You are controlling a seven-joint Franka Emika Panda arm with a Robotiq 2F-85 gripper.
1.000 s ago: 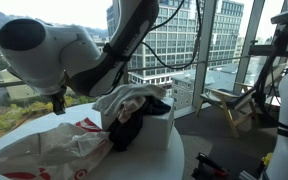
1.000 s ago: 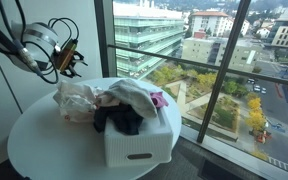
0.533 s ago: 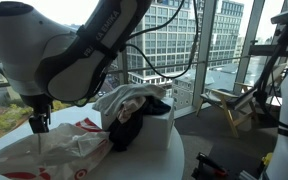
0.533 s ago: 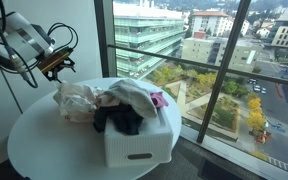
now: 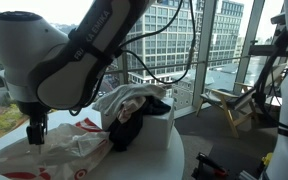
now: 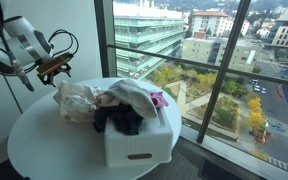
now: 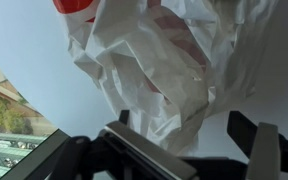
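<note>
A crumpled white plastic bag with red print (image 5: 56,150) (image 6: 74,100) lies on the round white table (image 6: 44,150), next to a white basket (image 6: 136,148). My gripper (image 6: 52,68) hangs just above the bag's outer end, apart from it (image 5: 36,130). In the wrist view the bag (image 7: 159,60) fills the middle of the picture beneath my gripper (image 7: 186,132). Its two dark fingers (image 7: 254,135) stand wide apart, and it is open with nothing held between them.
The basket (image 5: 156,128) is heaped with clothes: a white garment (image 6: 134,95) on top, dark cloth (image 5: 129,125) and a bit of pink (image 6: 158,100). Tall windows (image 6: 184,60) stand behind the table. A tripod and chair (image 5: 229,105) stand on the floor beyond.
The gripper has moved away from the basket toward the bag's outer end and sunk slightly. Its jaws have spread wider.
</note>
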